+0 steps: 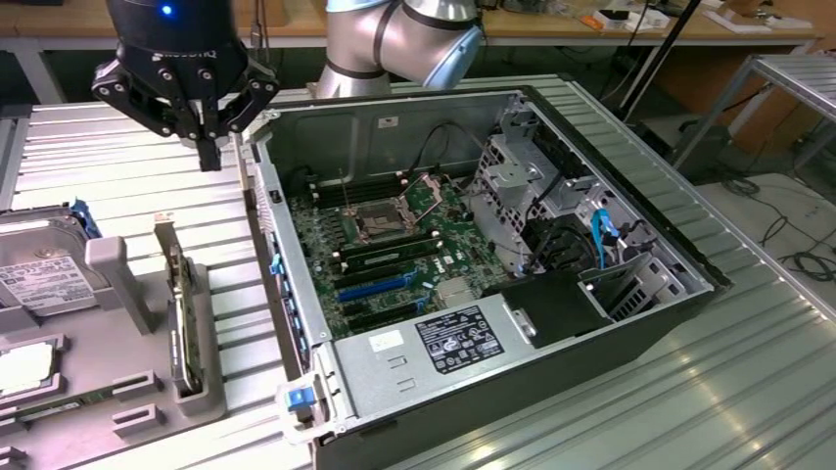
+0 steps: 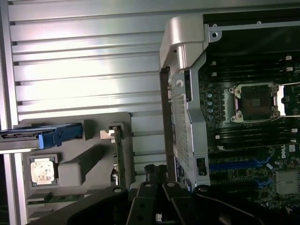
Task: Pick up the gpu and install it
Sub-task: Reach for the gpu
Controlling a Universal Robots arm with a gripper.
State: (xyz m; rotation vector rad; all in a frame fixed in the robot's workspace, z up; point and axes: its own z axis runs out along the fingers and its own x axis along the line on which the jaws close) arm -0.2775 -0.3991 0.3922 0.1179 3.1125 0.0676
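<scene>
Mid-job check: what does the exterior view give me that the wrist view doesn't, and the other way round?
Exterior view adds: the power supply, the blue cable, the robot arm's elbow. Wrist view adds: a clearer look at the vented outer face of the case wall. Both: the shut gripper, empty, over the table; the gpu standing on edge in the gray holder; the hard drive; the CPU socket.
</scene>
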